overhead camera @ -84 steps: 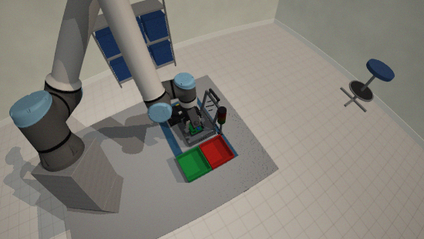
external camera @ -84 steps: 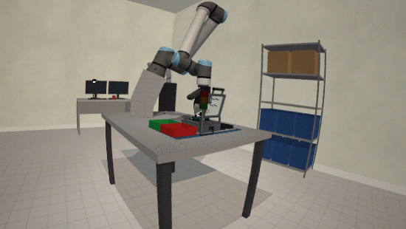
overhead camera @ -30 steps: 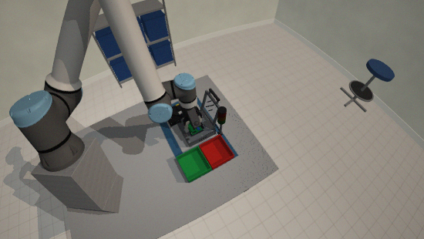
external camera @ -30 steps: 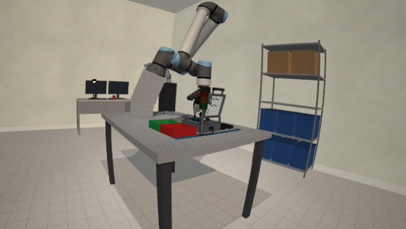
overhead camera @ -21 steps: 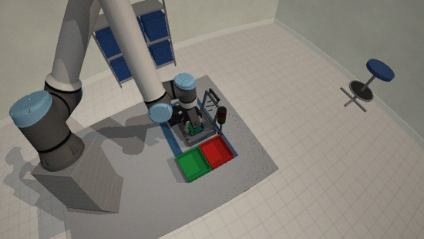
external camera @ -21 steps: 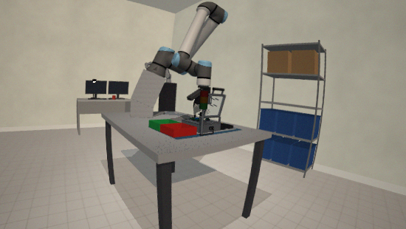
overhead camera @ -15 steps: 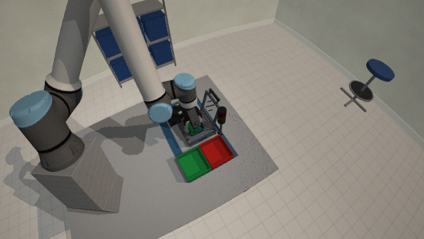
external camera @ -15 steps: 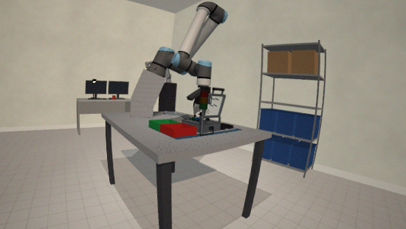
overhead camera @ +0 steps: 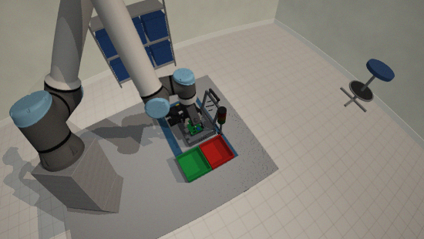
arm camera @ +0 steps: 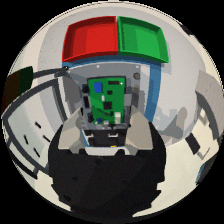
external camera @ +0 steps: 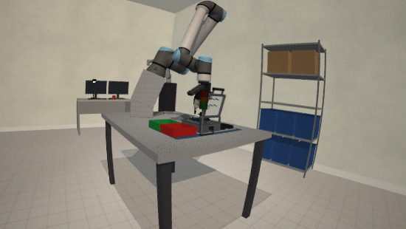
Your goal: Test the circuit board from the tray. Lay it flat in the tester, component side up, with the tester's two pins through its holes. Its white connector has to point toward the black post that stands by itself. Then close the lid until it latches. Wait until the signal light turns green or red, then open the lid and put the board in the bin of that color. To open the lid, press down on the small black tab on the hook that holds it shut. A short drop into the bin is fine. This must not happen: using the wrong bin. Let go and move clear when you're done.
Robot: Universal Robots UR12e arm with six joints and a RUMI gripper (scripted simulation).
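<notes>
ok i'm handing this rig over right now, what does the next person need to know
Gripper: above the tester, fingers partly apart; whether they grip the circuit board cannot be told.
Board: green, component side up, over the tester bed; seating on the pins not visible.
Lid: raised.
Green bin and red bin: nothing in them.
Left: confirm seating, close lid, wait for the signal light, sort.
</notes>
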